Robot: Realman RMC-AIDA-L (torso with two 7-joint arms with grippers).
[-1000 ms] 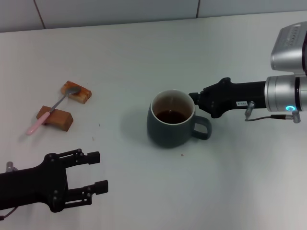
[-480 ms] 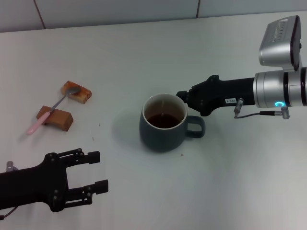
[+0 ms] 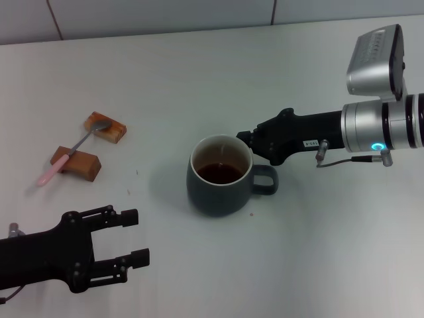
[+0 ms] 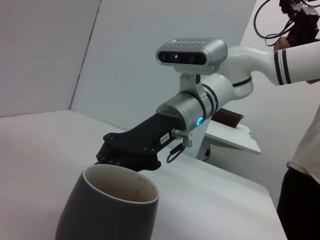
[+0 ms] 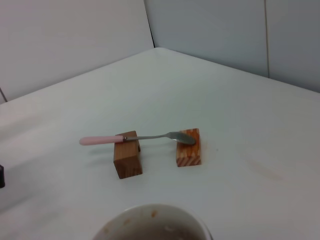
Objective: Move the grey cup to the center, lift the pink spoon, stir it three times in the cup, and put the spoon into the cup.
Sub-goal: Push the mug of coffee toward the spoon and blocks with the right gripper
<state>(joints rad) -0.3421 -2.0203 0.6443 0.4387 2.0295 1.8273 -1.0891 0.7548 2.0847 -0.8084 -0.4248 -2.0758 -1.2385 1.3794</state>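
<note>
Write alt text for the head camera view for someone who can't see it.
The right gripper meets the rim of the grey cup of brown liquid at mid-table. To the left, the pink spoon bridges two wooden blocks; the left gripper waits open nearby.

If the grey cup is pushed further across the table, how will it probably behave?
The grey cup looks wide and squat, so it probably slides rather than tips. The brown liquid inside may slosh if pushed abruptly. It looks like glazed ceramic, so likely heavy and somewhat slippery against the right tool.
</note>
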